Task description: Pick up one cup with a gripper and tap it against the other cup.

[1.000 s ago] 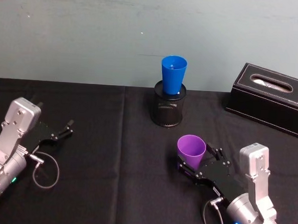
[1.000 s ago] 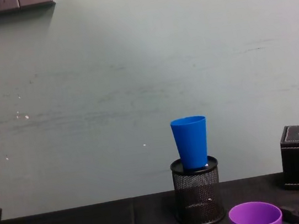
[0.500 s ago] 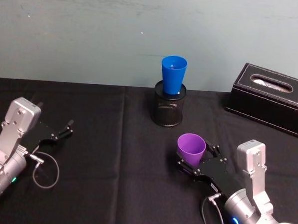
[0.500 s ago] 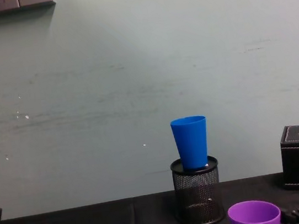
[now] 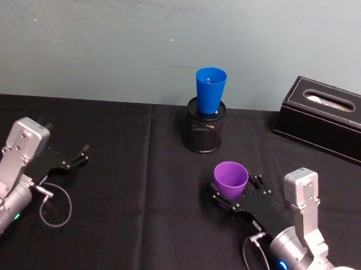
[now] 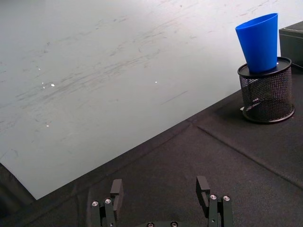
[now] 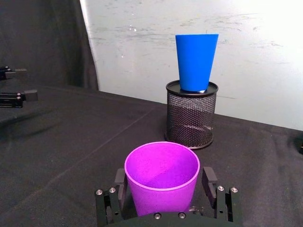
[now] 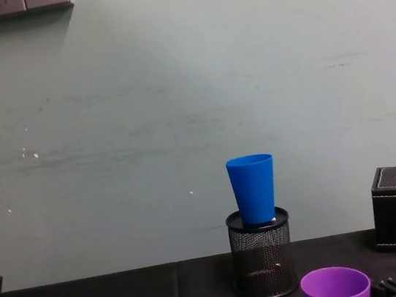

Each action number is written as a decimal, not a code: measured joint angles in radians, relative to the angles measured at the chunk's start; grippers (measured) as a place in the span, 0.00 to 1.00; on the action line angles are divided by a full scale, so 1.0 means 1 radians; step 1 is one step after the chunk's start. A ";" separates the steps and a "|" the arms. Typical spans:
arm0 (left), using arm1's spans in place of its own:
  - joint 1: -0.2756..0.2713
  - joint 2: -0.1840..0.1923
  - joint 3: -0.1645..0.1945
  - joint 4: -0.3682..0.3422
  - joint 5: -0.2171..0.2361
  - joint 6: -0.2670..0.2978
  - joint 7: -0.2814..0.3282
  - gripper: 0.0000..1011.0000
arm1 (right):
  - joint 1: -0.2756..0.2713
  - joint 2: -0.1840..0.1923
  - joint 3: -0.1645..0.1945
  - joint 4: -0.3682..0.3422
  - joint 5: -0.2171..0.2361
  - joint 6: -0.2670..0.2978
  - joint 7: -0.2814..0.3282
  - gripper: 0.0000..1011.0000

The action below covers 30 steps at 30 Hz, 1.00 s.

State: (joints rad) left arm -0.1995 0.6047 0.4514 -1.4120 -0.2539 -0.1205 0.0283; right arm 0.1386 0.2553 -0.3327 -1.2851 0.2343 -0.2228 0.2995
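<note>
The purple cup (image 5: 230, 179) stands upright between the fingers of my right gripper (image 5: 234, 187), which is open around it low over the black table, right of centre. In the right wrist view the cup (image 7: 162, 177) sits between the two fingers (image 7: 120, 184). The blue cup (image 5: 210, 88) stands upright on an upturned black mesh pen holder (image 5: 203, 133) farther back, well apart from the purple cup. From the chest I see the blue cup (image 8: 253, 189) above the purple cup's rim (image 8: 336, 288). My left gripper (image 5: 82, 154) rests open at the table's left.
A black tissue box (image 5: 326, 118) stands at the back right near the wall. A black cloth covers the table (image 5: 135, 187), with a fold line running front to back left of the pen holder. A cable loops beside my left arm (image 5: 56, 204).
My right gripper has shifted slightly left and forward with the purple cup in it. The blue cup and the left arm have stayed still.
</note>
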 joint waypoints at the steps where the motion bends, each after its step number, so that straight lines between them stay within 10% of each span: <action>1: 0.000 0.000 0.000 0.000 0.000 0.000 0.000 1.00 | 0.000 0.000 0.000 0.000 0.000 0.000 0.000 0.99; 30: 0.000 0.000 0.000 0.000 0.000 0.000 0.000 1.00 | -0.002 0.002 -0.003 -0.004 0.003 0.003 -0.004 0.72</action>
State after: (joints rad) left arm -0.1995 0.6047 0.4514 -1.4120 -0.2539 -0.1205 0.0283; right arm 0.1369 0.2574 -0.3352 -1.2887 0.2369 -0.2201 0.2951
